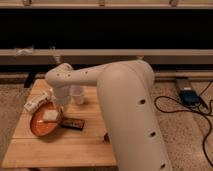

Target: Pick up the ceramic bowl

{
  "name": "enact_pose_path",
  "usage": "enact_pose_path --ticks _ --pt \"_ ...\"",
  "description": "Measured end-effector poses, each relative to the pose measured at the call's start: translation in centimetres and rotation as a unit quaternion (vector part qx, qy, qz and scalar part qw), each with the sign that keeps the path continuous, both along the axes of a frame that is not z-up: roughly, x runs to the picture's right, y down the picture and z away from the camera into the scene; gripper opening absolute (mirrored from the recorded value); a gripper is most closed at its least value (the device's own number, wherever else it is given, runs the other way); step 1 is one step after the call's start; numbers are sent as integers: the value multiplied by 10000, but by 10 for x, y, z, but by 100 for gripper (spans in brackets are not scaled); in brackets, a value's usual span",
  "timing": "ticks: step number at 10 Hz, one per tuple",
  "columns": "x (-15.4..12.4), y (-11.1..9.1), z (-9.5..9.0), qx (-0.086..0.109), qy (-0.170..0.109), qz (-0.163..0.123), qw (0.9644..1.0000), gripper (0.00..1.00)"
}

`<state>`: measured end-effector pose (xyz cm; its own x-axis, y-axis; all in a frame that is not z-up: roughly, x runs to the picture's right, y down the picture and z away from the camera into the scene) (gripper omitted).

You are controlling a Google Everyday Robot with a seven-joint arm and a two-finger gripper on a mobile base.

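The ceramic bowl point(41, 125) is a shallow orange-red dish on the left part of the wooden table point(60, 147), with a pale square piece point(50, 116) lying in it. My white arm point(125, 105) fills the middle of the view and reaches left over the table. My gripper point(59, 106) hangs below the rounded wrist, right at the bowl's far right rim. The wrist hides most of it.
A small white cup point(77, 94) stands just right of the gripper. A white packet point(37, 102) lies behind the bowl. A dark flat bar point(73, 123) lies to the bowl's right. Cables and a blue box point(189, 96) lie on the floor at right.
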<state>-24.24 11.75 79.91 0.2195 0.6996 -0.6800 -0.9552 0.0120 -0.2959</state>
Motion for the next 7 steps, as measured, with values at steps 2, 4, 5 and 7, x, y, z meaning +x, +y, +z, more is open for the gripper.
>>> enact_pose_path --ticks 2,4,5,7 --pt "1 -13 -11 -68 -179 124 9997 0" --pt "5 -23 -18 -135 -354 285 9989 0" --pt "9 -27 -20 -170 -427 371 9983 0" --pt "12 -32 -23 -202 -536 442 9974 0"
